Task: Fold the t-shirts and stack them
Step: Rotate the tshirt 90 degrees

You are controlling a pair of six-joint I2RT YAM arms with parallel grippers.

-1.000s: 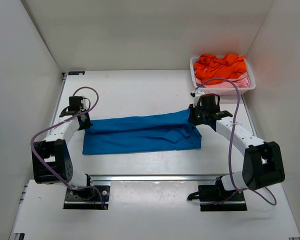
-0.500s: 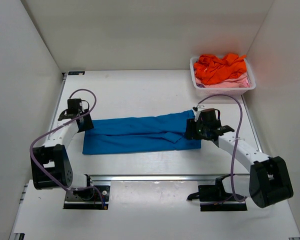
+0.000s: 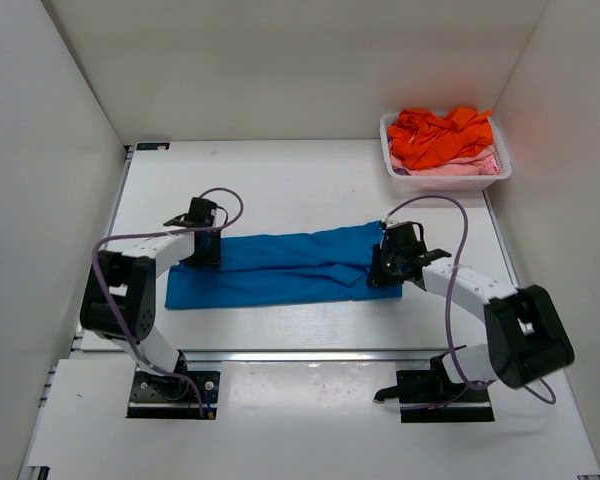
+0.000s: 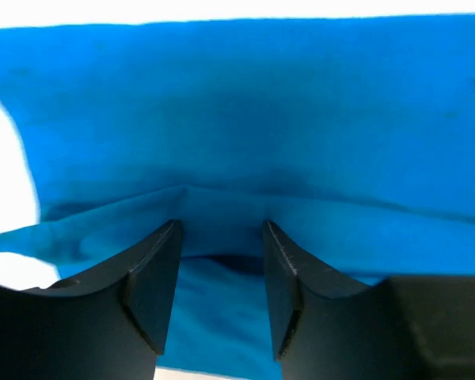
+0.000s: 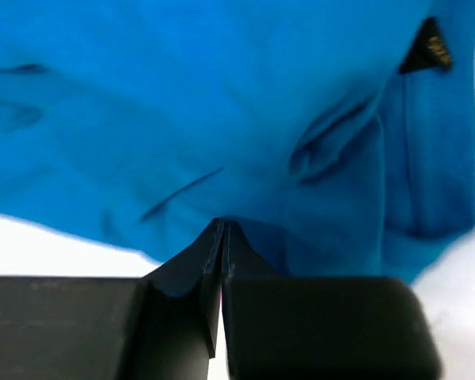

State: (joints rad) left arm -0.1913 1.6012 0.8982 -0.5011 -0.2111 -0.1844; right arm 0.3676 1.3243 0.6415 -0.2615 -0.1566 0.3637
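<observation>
hanging over the blue t-shirt (image 4: 301,119), left gripper (image 4: 222,229) is open, right gripper (image 5: 222,226) closed at its edge.

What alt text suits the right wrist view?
The right gripper is shut at the near edge of a rumpled blue t-shirt that fills most of the frame. White table shows beneath, and a small dark label sits at the upper right.

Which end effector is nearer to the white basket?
Right. The right end effector is at the end of the blue t-shirt nearest the basket; the left end effector is at its opposite end.
</observation>
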